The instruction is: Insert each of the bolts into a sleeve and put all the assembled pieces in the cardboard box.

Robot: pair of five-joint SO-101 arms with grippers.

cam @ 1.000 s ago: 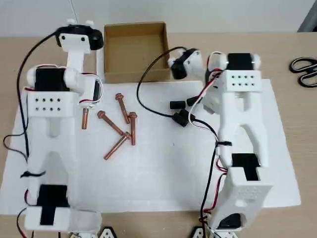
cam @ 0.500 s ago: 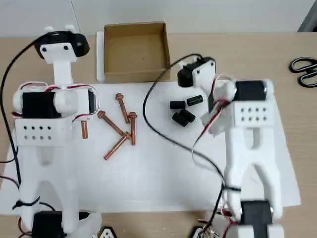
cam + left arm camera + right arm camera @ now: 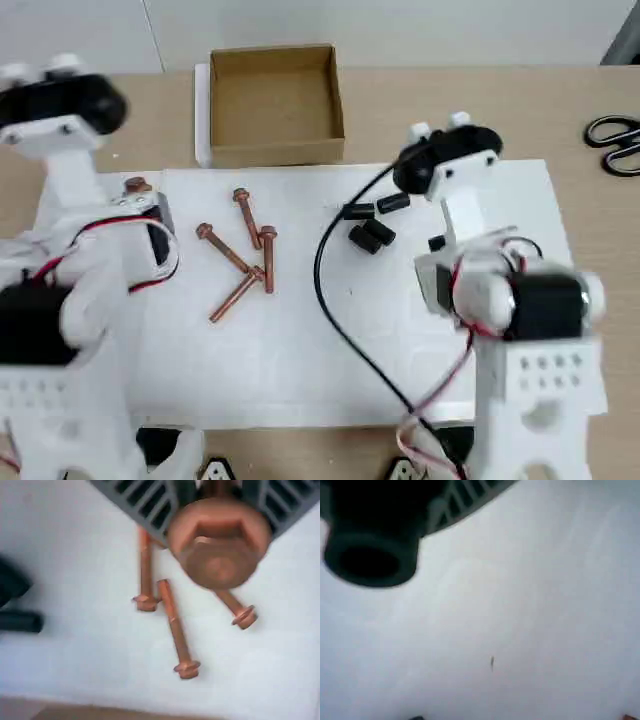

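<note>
1. High view: bright, even light from above. The white mat (image 3: 300,350) carries only faint, soft shadows beside the loose bolts (image 3: 240,262).
2. The left arm (image 3: 70,300) and right arm (image 3: 520,300) look smeared.
3. Left wrist view: the held bolt (image 3: 218,545) is close and out of focus.
4. Right wrist view: the sleeve (image 3: 370,555) is dark and blurred.

In the left wrist view, the bolt (image 3: 220,545) clamped in your left end effector (image 3: 216,492) is a blurred copper head. Its shank is hidden behind that head, and the picture's edge cuts both jaws. Two loose sleeves (image 3: 15,600) are clipped by the edge. In the right wrist view, the sleeve (image 3: 370,557) gripped by your right end effector (image 3: 405,507) is blurred and cut off. In the high view, the left arm covers all but the bolt's head. A dark end (image 3: 437,243) pokes out beside the right arm; you cannot tell what it is. The scissors (image 3: 612,140) run off the edge.
</note>
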